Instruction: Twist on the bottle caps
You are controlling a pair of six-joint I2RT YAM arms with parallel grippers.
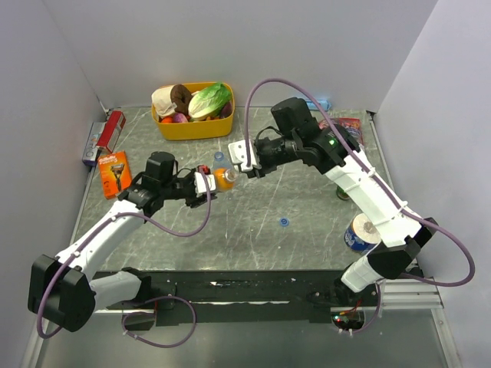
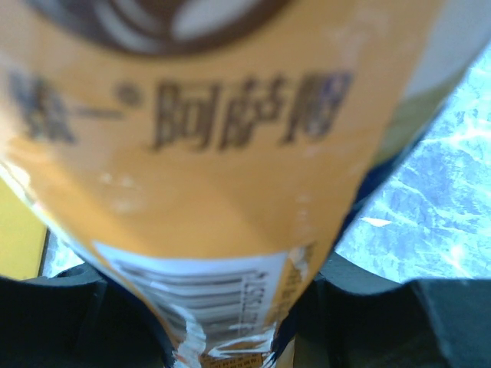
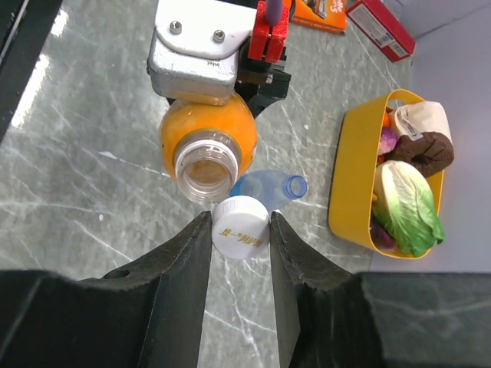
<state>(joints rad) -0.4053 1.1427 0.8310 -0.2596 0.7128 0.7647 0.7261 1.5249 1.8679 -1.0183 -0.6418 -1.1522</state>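
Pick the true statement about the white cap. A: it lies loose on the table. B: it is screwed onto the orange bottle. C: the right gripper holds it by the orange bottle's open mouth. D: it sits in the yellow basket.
C: the right wrist view shows the white cap clamped in the right gripper, beside the uncapped orange bottle that the left gripper holds.

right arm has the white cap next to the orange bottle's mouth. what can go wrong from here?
1. The white cap in the right gripper sits beside the open mouth of the orange bottle, not over it, so it may miss or cross-thread.
2. The cap is pinched only at its rim and could slip when twisted.
3. The bottle in the left gripper is uncapped, so a hard push could spill it.
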